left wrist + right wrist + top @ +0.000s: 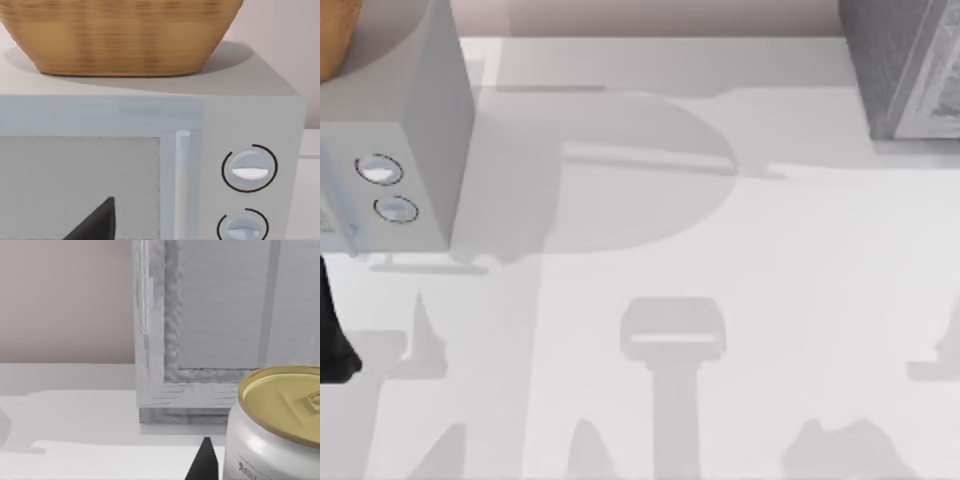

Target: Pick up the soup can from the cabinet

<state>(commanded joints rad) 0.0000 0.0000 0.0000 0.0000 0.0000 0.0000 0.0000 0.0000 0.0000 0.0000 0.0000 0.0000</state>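
Note:
The soup can is silver with a gold lid and sits very near the camera in the right wrist view. It is outside the grey cabinet, in front of its lower corner. My right gripper is shut on the can. One dark fingertip lies against the can's side and the other is hidden behind the can. From above, the cabinet stands at the table's far right.
A white microwave with two dials stands at the far left, with a wicker basket on top. My left gripper hangs in front of the microwave door, and its arm is at the left edge.

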